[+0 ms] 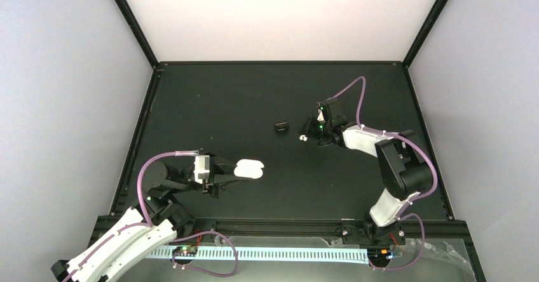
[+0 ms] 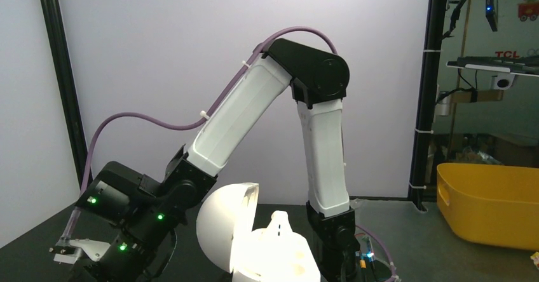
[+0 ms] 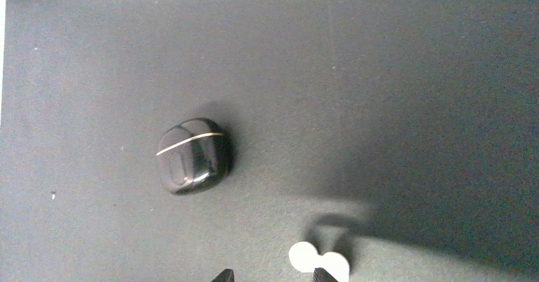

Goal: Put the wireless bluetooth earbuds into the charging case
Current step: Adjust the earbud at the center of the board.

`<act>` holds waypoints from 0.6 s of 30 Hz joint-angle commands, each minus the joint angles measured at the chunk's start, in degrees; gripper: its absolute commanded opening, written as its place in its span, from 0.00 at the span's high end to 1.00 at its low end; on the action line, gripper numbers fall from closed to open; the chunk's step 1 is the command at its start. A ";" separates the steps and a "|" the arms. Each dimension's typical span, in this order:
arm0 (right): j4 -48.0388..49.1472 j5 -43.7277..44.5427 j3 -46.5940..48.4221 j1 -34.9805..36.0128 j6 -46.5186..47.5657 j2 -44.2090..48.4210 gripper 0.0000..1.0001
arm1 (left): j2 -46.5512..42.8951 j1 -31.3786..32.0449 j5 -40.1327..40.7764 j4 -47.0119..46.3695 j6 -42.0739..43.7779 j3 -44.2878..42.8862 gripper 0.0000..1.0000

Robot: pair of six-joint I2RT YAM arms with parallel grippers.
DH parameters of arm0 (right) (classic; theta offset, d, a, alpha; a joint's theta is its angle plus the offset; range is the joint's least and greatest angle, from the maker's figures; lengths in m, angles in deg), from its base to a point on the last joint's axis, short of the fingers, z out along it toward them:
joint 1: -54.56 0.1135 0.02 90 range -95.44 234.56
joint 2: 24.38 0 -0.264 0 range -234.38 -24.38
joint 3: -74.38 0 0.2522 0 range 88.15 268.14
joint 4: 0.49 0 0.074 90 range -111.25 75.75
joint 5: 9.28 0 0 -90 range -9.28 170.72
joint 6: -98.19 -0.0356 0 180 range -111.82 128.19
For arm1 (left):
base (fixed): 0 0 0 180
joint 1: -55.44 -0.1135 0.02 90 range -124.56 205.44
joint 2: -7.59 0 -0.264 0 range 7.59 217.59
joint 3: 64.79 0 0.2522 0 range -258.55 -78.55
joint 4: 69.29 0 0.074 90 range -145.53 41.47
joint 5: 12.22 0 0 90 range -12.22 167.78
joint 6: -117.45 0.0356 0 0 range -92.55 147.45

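Near left: the left gripper (image 1: pixel 224 175) is clamped tight on the white charging case (image 1: pixel 249 169), presenting it with the lid hinged open. The wrist view of the case is washed out by glare, so whether a bud already sits in either well cannot be told

Mid right: the right gripper (image 3: pixel 273 274) hangs low over the table (image 1: pixel 210 98), fingertips part-way apart with bare surface between them. The white earbud (image 3: pixel 318 260) lies at 1 fingertip, not between the 2; contact cannot be confirmed. It shows 2 pale lobes, so whether this is 1 bud or 2 is unclear

Just beyond, slightly left: the black case (image 3: pixel 194 155) rests closed on the table. No black buds are visible

Judgement: early stage. The white case is open and ready; pickup is not secured, carry and seating are outstanding, and the black set is not started
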State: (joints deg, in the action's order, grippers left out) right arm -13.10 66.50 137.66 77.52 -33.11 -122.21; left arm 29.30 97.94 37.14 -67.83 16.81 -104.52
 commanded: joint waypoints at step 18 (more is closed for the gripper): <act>-10.55 8.76 10.72 -0.21 10.43 -5.52 0.73 | -0.76 0.32 -0.69 -0.39 1.01 -0.14 0.99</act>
State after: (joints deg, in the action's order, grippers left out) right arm -21.61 72.62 147.41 77.63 -24.85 -125.88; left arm 29.28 97.94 37.12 -67.81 17.01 -104.52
